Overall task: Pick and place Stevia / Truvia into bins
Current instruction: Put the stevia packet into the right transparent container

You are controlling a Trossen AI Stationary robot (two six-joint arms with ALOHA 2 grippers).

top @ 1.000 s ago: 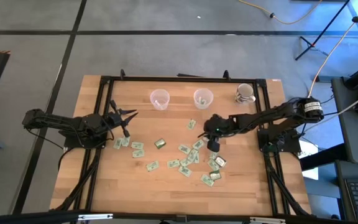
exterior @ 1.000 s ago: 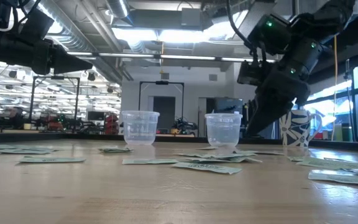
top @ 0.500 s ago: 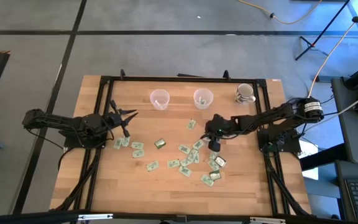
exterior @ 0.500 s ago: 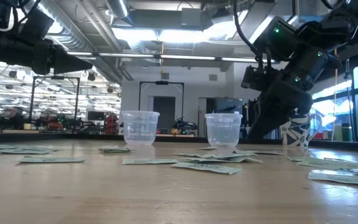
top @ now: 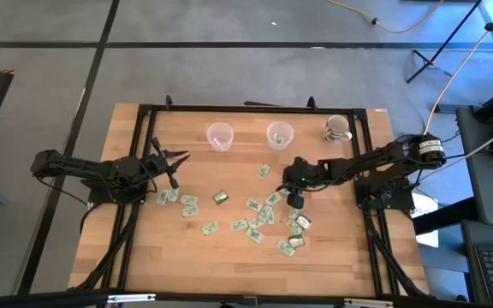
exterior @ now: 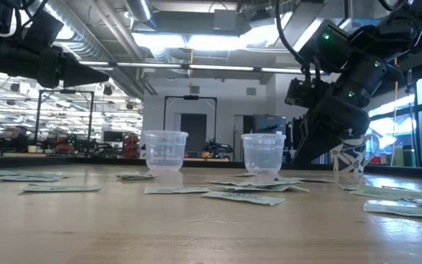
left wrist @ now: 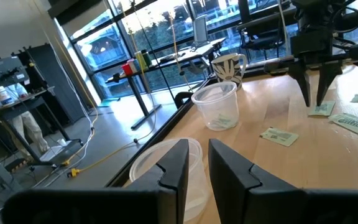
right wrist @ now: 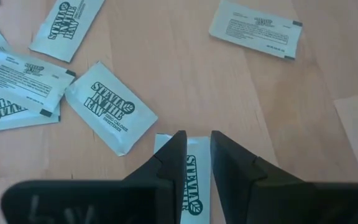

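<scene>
Honestly we're barely started here, going by how things lie. Left to right on the tabletop (top: 144, 248): the left tool (top: 175, 168) hangs out at about 9 o'clock, up off the wood, fingers (left wrist: 178, 163) parted by just a narrow slit and holding nothing we can see.

The two bins sit up around 12 o'clock: the left bin (top: 220, 136) and the right bin (top: 280, 134). In the low view both look see-through and empty, but from above we can see a sachet already in the right bin. Can't fully rule out one lying flat at the bottom of the left bin, though.

The Stevia sachets (top: 255, 216) are spread in a loose band from roughly 8 o'clock through the centre to 4 o'clock, all lying flat on the wood. We count about twenty from above, give or take, since a few overlap at the right end.

The right tool (top: 294, 203) is just right of centre, pointing down over that right-hand cluster. Its fingers (right wrist: 229, 158) are nearly together, and the wrist view shows one sachet (right wrist: 194, 180) right between the tips. Whether it's pinched or just lined up, we can't say for sure.

One white mug (top: 337, 128) sits at about 1 o'clock, not part of the job.

So: two bins, two tools, one mug, about twenty sachets left to move.
</scene>
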